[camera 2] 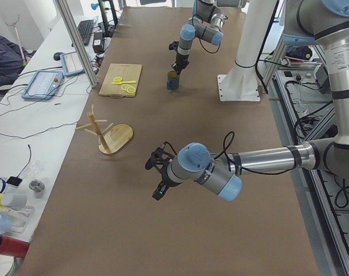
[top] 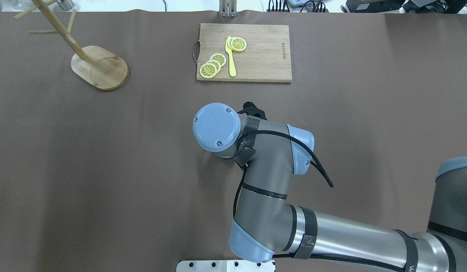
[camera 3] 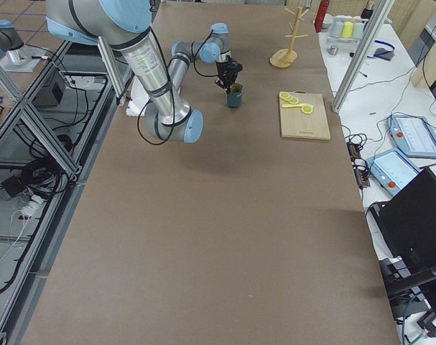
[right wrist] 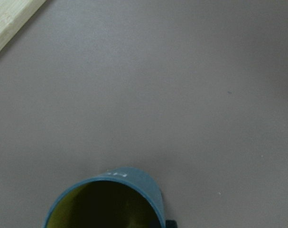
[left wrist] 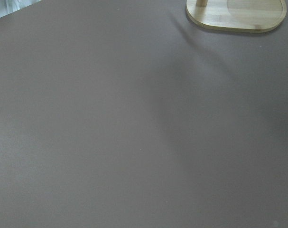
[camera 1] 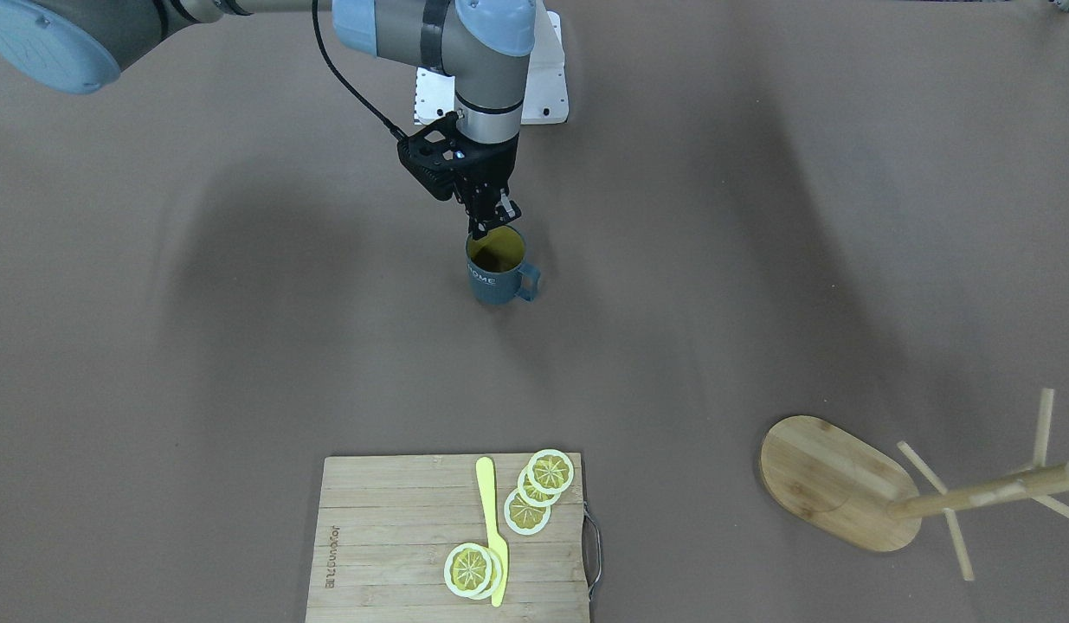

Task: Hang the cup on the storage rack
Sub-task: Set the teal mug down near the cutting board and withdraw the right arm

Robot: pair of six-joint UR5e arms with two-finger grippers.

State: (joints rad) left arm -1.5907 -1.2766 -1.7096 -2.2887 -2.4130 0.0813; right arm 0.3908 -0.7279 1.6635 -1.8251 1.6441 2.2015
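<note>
**A:** quick q, what's the right claw doing?

**B:** it's pointing straight down onto the mug. Fingertips are close together, right at the rim on the robot's side. Can't tell if it's actually pinching the wall tho. The mug's upright on the brown surface, about mid-table. Handle sticks out toward the robot's left, white lettering faces the front cam.

**A:** and the left claw?

**B:** it hovers over bare surface. It only shows in the side view, but it's wide open. Its wrist cam just catches the edge of the oval bamboo base.

**A:** where's the mug tree?

**B:** upright on the robot's left, far side of the surface, well apart from the mug.

**A:** anything else?

**B:** a slatted cutting board across from the robot, w/ lemon slices in two overlapping lots and a yellow knife between them.
</note>
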